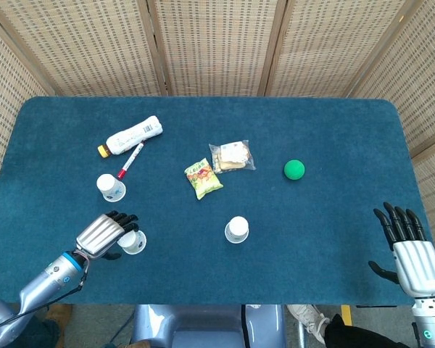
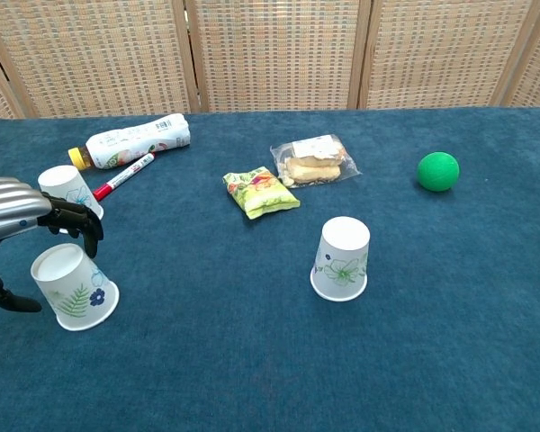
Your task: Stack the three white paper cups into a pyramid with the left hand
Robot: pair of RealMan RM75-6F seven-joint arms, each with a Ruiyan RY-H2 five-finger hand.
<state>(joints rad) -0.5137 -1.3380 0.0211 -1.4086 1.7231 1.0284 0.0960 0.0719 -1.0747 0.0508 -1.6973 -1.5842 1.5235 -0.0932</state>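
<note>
Blue cloth covers the table [image 1: 333, 145]. Curled fingers [image 2: 76, 220] of the left hand [image 1: 105, 233] arch over the near-left paper cup [image 2: 72, 286], not gripping it. Two more cups stand apart: one behind [image 2: 67, 187], one mid-table [image 2: 342, 258]. Right hand [image 1: 413, 254] hovers spread, holding nothing.

Take the upside-down white paper cup with a green leaf print at mid-table [image 1: 237, 229] [image 2: 342, 258] as your landmark: bare blue cloth surrounds it. Behind it lie a yellow-green snack packet [image 1: 203, 178] [image 2: 260, 193] and a clear biscuit bag [image 1: 231, 156] [image 2: 312, 159]; a green ball [image 1: 294, 170] [image 2: 437, 171] sits back-right.
</note>
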